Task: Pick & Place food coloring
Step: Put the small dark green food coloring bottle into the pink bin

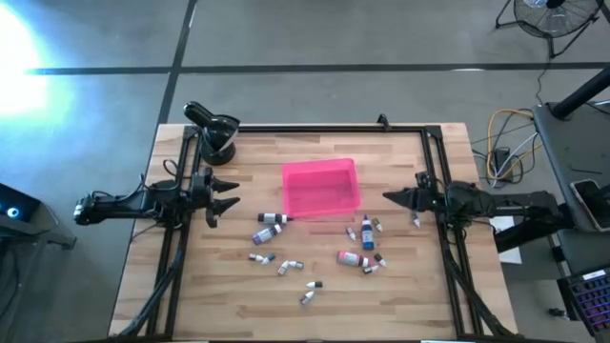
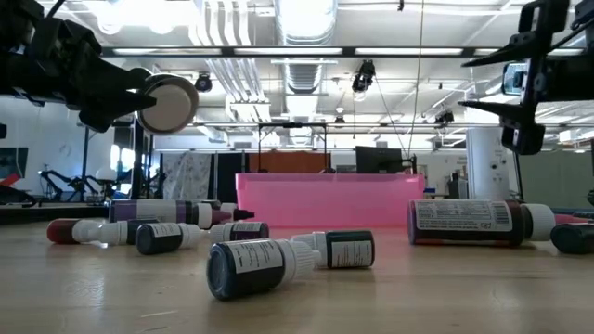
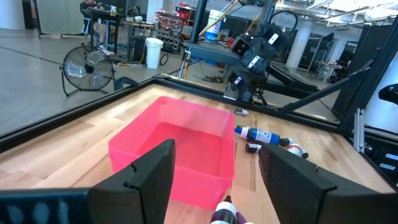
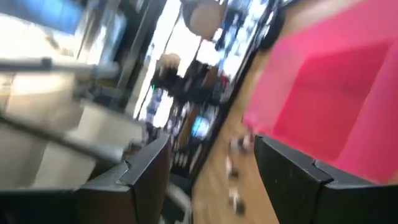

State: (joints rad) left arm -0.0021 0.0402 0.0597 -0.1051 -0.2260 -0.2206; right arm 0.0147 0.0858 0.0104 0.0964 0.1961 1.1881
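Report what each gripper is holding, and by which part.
Nothing is held. The left gripper and the right gripper both hang open above the table, with empty fingers.

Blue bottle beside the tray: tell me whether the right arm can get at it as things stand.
Probably yes. The right gripper is open, and bare table lies between it and the blue bottle; the pink tray sits off to one side.

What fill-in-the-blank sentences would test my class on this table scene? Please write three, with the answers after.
1. The small bottles lie on the table outside the ____ tray.
2. The tray holds ____ bottles.
3. The fingers of the left gripper and right gripper are both ____.

Answers: pink; no; open
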